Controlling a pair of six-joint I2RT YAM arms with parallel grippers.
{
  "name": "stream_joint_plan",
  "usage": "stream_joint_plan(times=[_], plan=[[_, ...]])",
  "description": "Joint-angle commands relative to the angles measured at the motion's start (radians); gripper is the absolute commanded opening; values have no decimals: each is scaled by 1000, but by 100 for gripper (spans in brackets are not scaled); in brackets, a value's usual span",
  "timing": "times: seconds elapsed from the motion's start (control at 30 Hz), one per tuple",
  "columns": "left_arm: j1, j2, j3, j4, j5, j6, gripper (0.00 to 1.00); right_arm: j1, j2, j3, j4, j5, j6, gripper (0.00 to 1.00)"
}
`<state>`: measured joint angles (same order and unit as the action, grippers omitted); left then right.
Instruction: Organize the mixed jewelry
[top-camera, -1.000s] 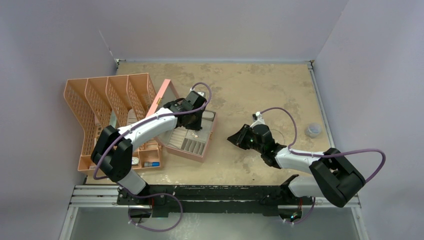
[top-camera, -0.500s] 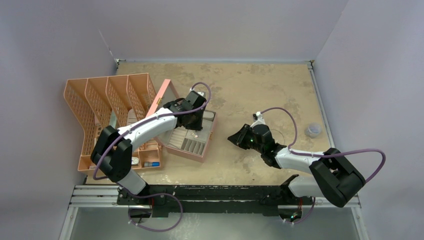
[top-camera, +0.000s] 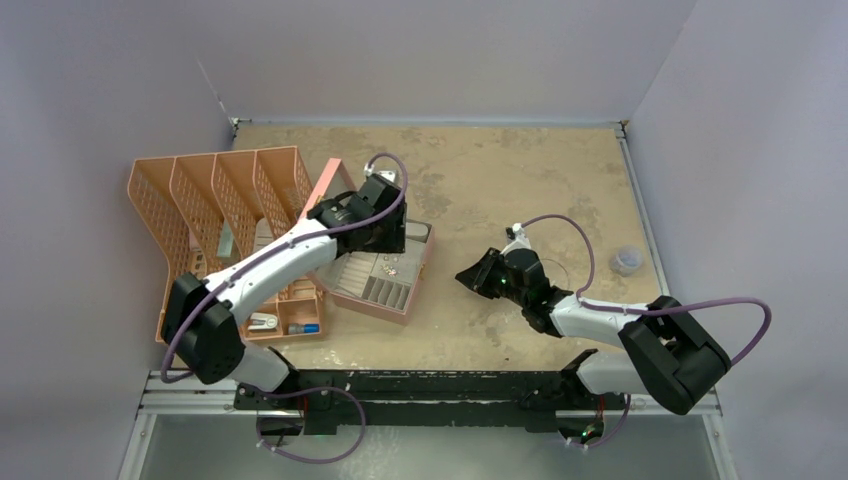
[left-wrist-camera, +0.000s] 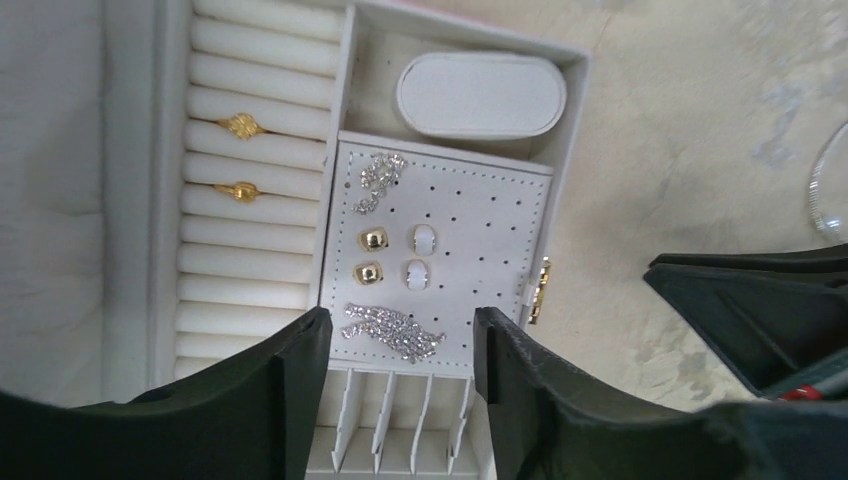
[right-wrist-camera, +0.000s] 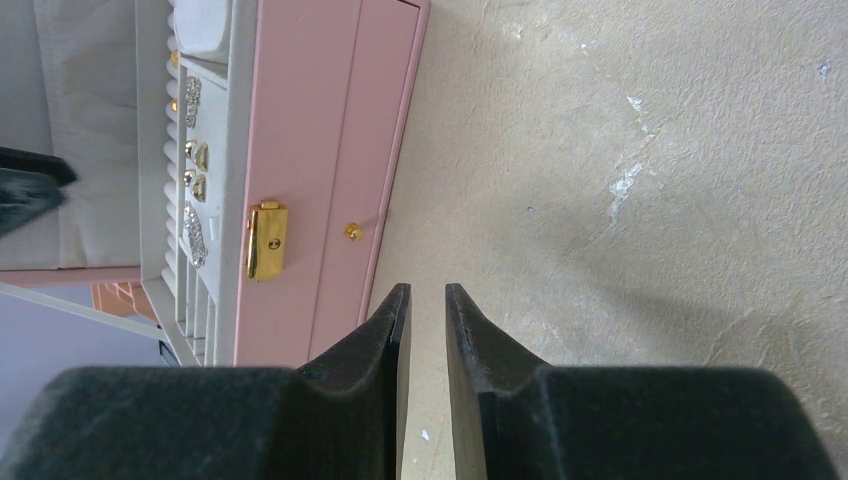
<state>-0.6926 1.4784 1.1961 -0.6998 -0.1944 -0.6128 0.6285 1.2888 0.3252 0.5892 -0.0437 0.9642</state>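
My left gripper (left-wrist-camera: 400, 320) had just sprung apart and lifted, jaws wide with nothing between them, hanging above the stud panel (left-wrist-camera: 470, 220) of the jewelry box (left-wrist-camera: 250, 290). The gold studs (left-wrist-camera: 373, 240) sat pinned in that panel and two gold rings (left-wrist-camera: 240, 125) in the box's roll slots, so I judged that piece filed. My right gripper (right-wrist-camera: 427, 292) waited off the box's front, fingers barely parted, empty.
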Motion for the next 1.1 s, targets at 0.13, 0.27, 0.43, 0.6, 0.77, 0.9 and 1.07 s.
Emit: stream_joint_plan(times=[0.13,0.27,0.43,0.6,0.77,0.9,1.07], plan=[[-1,-137,135,-26,-65,22,70,4,-11,-3,39,20,-12,21],[-1,-177,202,-64,-145,64,73,4,-12,-5,43,19,-11,21],[0,-196,238,-69,-278,220,78,4,-14,-3,45,10,-8,21],[95,-193,259,-58,-286,285,82,4,-27,-8,33,18,-6,22],[233,-196,259,-51,-205,279,83,4,-23,-11,44,16,2,22],[257,-200,242,-52,-189,265,84,5,-23,-6,35,22,0,22],[295,-184,214,-72,-151,222,84,4,-19,-5,37,19,2,22]])
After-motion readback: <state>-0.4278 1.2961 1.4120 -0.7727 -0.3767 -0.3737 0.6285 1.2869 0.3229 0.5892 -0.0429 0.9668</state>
